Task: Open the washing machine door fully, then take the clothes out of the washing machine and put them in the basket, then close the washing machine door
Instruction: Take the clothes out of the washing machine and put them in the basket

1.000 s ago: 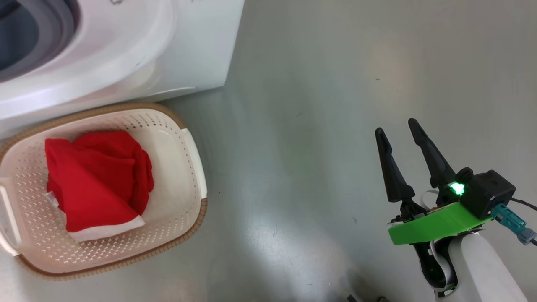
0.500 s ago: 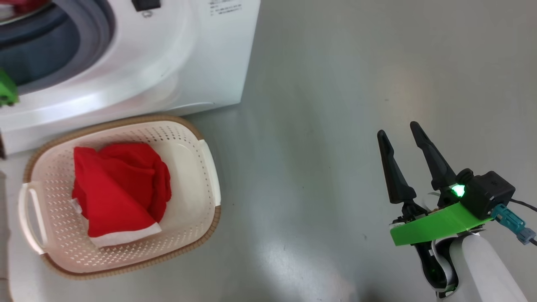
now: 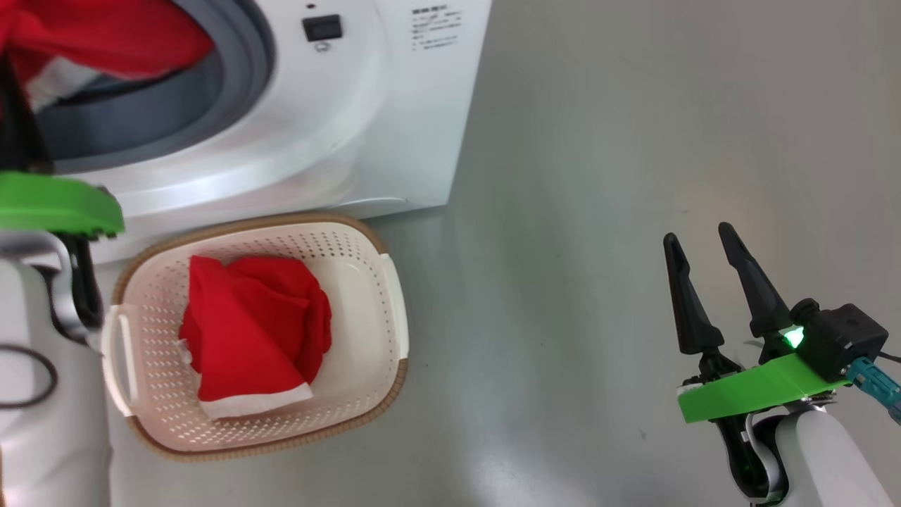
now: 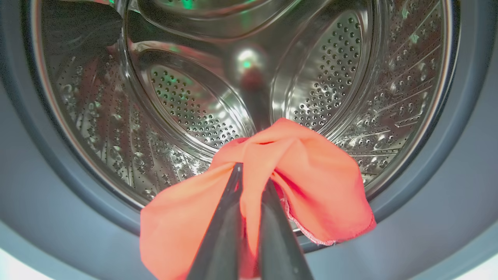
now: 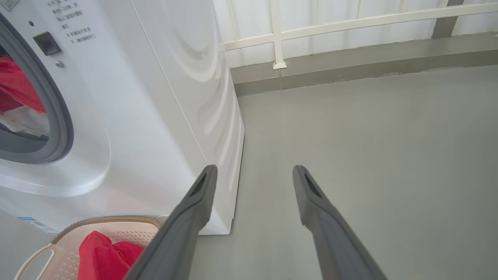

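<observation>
Left end effector (image 4: 252, 175): fingers pinched on a red garment (image 4: 315, 167) at the mouth of the washing machine (image 3: 352, 127); right end effector (image 3: 697, 234): fingers spread wide, empty, above the floor (image 3: 563, 176); second red garment (image 3: 246, 331): lying in the basket (image 3: 396, 303) just before the machine.

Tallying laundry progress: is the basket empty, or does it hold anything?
Not empty. A red garment with white trim lies crumpled inside the basket; its perforated bottom shows around it.
</observation>
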`<state>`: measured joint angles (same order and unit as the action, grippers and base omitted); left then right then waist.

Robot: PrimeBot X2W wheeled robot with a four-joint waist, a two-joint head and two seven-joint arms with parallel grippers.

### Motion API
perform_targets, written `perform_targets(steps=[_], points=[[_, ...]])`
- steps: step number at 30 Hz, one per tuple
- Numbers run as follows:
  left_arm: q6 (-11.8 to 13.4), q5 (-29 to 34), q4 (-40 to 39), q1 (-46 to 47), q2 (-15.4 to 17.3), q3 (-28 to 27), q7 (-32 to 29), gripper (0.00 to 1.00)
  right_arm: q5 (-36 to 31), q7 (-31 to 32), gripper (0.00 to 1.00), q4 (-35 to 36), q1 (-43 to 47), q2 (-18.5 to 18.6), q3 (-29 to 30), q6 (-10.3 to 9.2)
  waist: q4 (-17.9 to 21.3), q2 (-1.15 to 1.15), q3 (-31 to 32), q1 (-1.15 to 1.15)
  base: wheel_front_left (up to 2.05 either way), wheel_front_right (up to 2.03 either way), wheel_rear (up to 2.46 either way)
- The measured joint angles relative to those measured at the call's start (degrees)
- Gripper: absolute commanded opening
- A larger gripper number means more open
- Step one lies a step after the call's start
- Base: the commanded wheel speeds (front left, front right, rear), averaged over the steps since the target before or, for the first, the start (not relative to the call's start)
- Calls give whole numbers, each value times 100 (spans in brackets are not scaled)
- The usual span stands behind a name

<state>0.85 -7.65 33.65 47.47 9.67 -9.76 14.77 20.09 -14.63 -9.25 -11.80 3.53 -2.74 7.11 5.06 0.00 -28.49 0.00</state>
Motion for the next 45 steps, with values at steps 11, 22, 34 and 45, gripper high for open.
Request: perform_targets(steps=[11,22,34,45], points=[[-197,401,-942,-1002,-517,-208,-1,0,0,0,100,7,130,1,178,0,-312,0,293,0,0,0,0],[-358,379,-1782,-1848,-758,-356,-1,0,0,0,100,-9,337,2,198,0,-410,0,542,0,0,0,0],[-383,26,-3215,-2700,-824,-388,0,0,0,0,100,-23,470,3,196,0,-422,0,721,0,0,0,0],[-70,-155,-3707,-3045,-821,-76,1,0,1,0,100,-19,470,2,196,0,-404,0,682,0,0,0,0]])
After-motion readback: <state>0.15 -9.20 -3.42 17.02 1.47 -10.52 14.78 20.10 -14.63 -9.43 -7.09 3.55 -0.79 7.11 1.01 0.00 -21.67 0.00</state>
